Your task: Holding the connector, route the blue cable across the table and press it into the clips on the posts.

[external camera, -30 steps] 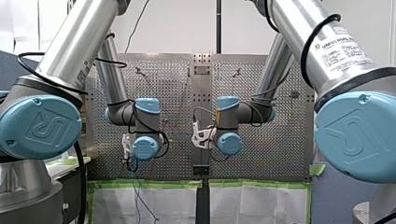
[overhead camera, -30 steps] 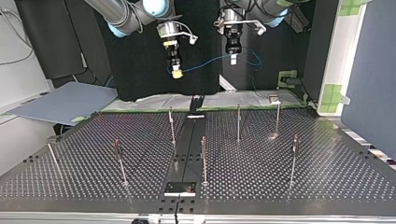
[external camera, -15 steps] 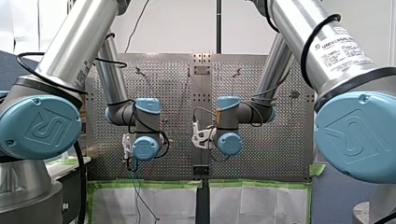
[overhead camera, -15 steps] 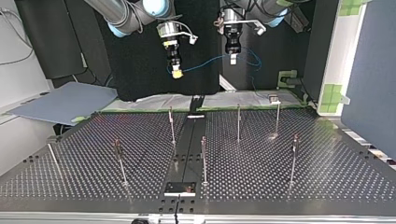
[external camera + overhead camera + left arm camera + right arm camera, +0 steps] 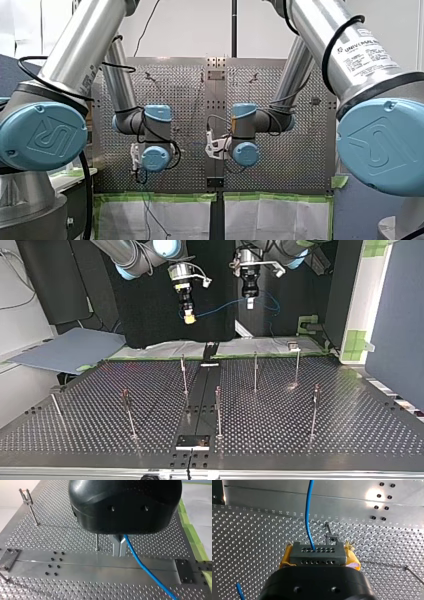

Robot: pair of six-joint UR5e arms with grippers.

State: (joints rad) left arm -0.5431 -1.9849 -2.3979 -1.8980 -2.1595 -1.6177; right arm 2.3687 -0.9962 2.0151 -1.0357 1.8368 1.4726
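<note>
The connector [image 5: 317,553] is being clamped between the yellow-padded right fingers [image 5: 351,553], with its long face lying crosswise to them. The blue cable [image 5: 308,512] is being led straight out of its upper row of holes, away from the wrist. Just ahead of the connector and beside the cable, a post [image 5: 328,530] topped by a clip [image 5: 332,539] is being looked down on, apart from both. Further along the cable, the metal left fingers [image 5: 116,546] are being pinched shut on it, and the free length is being let trail out from between them toward the tabletop [image 5: 350,430]. In the top view both sets of fingers are being carried well above the tabletop at its far edge, the right at the view's left and the left at its right. The cable is being slung between them in a shallow sag, so its long axis is running across the view. That axis is roughly in line with the far row of posts [image 5: 255,371], which are standing below the span and nearer that camera. No part of the cable is yet being seated in a clip. The coming move is judged to turn on lowering this span onto those clips, each arm being nearer the post on its own side.
</note>
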